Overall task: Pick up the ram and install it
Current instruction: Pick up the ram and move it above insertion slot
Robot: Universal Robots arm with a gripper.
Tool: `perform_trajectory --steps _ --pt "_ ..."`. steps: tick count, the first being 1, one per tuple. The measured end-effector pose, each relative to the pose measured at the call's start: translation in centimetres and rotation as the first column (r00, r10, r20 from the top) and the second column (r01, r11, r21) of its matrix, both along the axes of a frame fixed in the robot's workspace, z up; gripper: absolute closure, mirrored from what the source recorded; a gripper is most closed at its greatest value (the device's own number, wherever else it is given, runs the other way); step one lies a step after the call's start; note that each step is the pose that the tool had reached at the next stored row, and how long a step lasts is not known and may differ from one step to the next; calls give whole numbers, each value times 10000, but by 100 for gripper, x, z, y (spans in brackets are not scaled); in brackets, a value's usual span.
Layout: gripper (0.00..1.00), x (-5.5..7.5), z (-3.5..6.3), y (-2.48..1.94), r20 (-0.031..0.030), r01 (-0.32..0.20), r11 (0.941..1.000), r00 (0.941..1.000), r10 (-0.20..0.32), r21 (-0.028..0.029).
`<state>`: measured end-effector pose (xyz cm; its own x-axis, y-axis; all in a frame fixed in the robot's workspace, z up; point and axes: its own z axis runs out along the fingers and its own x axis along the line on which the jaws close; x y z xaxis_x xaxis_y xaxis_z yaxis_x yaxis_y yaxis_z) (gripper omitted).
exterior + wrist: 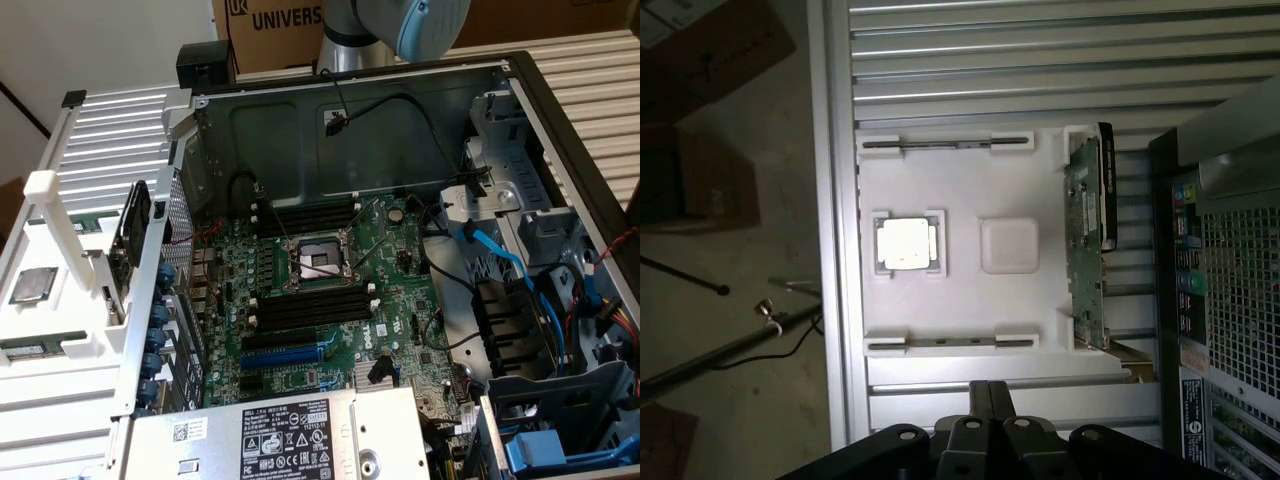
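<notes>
The black pincer (990,400) is seen in the wrist view with its two fingers pressed together and nothing gripped between them, poised over the ribbed aluminium bench (990,60) just beside the edge of a white plastic parts tray (960,190). The ram (940,342), a long, narrow dark-green circuit-board stick, is seated on edge in the tray groove nearest the pincer. In the exterior view the ram (30,348) is found at that view's left, with a pale label strip showing. A second dark-green memory stick (945,145) is held in the groove on the tray's far side. Between the two grooves a square silver processor chip (905,243) is set in its recess. A green expansion card with a black face (1085,240) is stood on edge along the tray side next to the open grey-metal computer case (280,130). Inside the case a green motherboard (390,250) is laid flat, and its long black memory slots with white end clips (310,305) are well apart from the ram
</notes>
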<state>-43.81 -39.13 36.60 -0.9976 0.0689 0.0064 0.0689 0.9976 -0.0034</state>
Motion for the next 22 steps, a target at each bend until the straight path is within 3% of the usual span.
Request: perform_trajectory --steps 8,10,13,14,19,22 --pt "90 0 0 0 0 0 10000 10000 0 0" --pt "90 0 1 0 24 -34 10000 10000 34 11" --pt "90 -1 0 1 35 -417 9990 9991 416 130" --pt "90 -1 0 0 40 -684 9974 9977 683 221" --pt "90 0 0 0 69 -1313 9900 9913 1311 513" --pt "90 0 0 1 87 -1713 9832 9852 1711 631"
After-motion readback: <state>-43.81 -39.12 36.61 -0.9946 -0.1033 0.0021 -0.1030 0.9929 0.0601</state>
